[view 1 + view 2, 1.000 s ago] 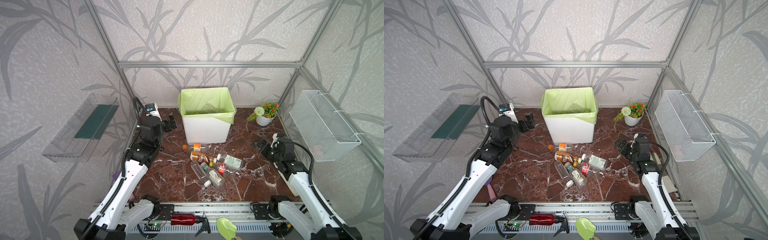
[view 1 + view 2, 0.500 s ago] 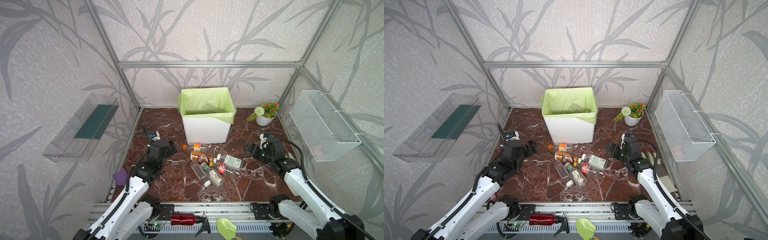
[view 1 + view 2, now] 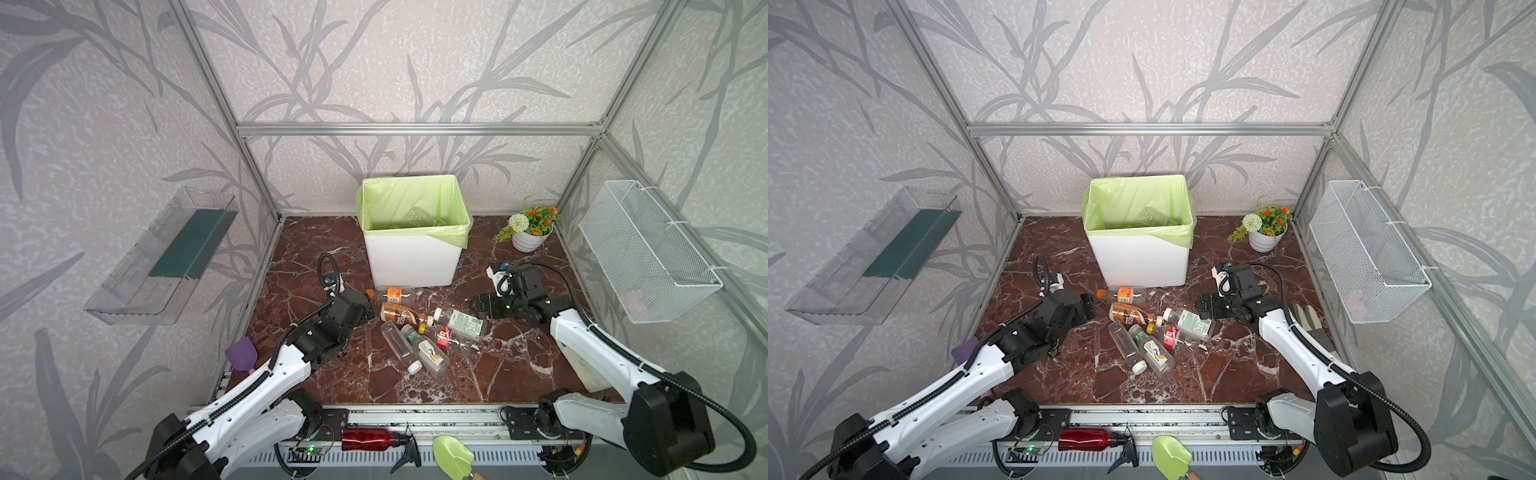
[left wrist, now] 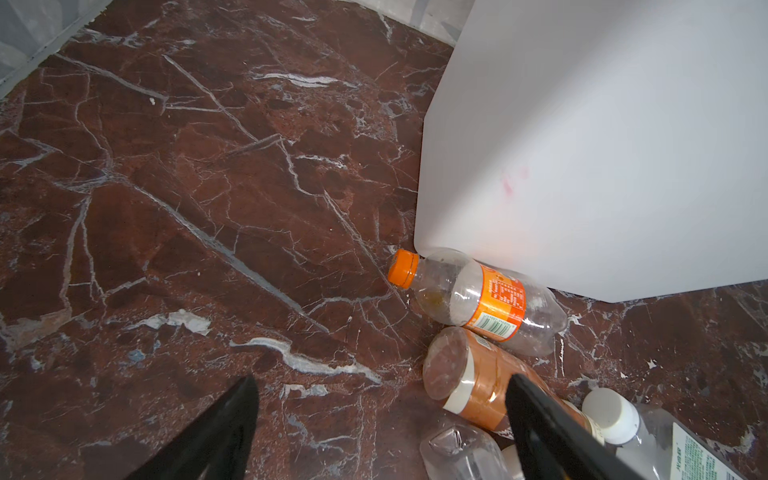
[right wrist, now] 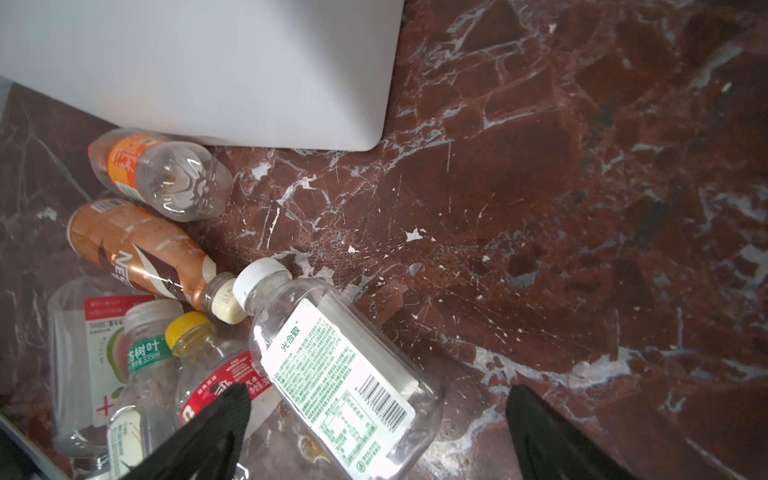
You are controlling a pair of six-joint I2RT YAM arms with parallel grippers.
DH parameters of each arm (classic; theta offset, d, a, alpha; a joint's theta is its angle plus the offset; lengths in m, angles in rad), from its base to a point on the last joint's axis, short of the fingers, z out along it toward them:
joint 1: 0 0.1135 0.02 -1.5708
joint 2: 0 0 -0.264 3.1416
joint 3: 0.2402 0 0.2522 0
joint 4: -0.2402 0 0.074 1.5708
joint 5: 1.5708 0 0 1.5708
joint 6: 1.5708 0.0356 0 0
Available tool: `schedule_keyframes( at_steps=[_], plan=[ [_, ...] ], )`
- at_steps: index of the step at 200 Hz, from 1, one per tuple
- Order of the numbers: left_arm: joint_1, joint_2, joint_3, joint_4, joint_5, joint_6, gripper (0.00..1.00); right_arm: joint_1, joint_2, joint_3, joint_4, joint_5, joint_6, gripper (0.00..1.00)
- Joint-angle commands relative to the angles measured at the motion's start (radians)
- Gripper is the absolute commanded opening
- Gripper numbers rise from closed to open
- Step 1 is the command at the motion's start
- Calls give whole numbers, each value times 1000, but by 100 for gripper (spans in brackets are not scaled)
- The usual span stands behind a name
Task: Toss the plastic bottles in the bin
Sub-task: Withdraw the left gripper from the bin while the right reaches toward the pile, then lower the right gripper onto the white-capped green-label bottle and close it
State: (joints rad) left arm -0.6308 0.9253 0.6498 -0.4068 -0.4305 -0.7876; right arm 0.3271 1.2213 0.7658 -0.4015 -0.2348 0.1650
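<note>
Marble tabletop [image 3: 498, 365], bottles [image 3: 399, 314] heaped centrally before bin [image 3: 411, 262]. Left gripper [image 4: 380, 384] and right gripper [image 5: 378, 391] gape empty: likely approach step; next, clamp one bottle.

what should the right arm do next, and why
Probably lower the right gripper a little onto the white-capped bottle and close. The gripper is open and empty, and in the right wrist view that bottle lies partly between its jaws.
</note>
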Motion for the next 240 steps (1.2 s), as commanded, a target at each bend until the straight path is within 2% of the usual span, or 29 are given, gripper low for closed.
schedule_keyframes(
  at_steps=[1, 33, 61, 79, 151, 180, 202, 219, 240],
  plan=[
    [-5, -6, 21, 11, -53, -25, 94, 33, 32, 38, -76, 6, -161, 98],
    [-4, -18, 8, -7, -72, -32, 97, 58, 102, 46, -83, -41, -236, 99],
    [-3, -29, -1, -6, -87, -32, 97, 121, 165, 76, -125, 54, -291, 99],
    [-4, -36, -12, 9, -87, -32, 98, 146, 194, 94, -149, 81, -295, 99],
    [-4, -39, -12, -1, -97, -28, 98, 171, 253, 105, -126, 54, -300, 99],
    [-4, -39, -12, -8, -106, -28, 99, 171, 295, 127, -151, 115, -289, 100],
    [-4, -39, -12, -10, -109, -26, 99, 169, 352, 185, -222, 230, -194, 95],
    [-4, -36, -12, -10, -110, -27, 99, 163, 388, 216, -257, 274, -155, 90],
    [-3, -35, -12, -16, -114, -25, 99, 143, 394, 226, -266, 306, -95, 77]
  ],
)
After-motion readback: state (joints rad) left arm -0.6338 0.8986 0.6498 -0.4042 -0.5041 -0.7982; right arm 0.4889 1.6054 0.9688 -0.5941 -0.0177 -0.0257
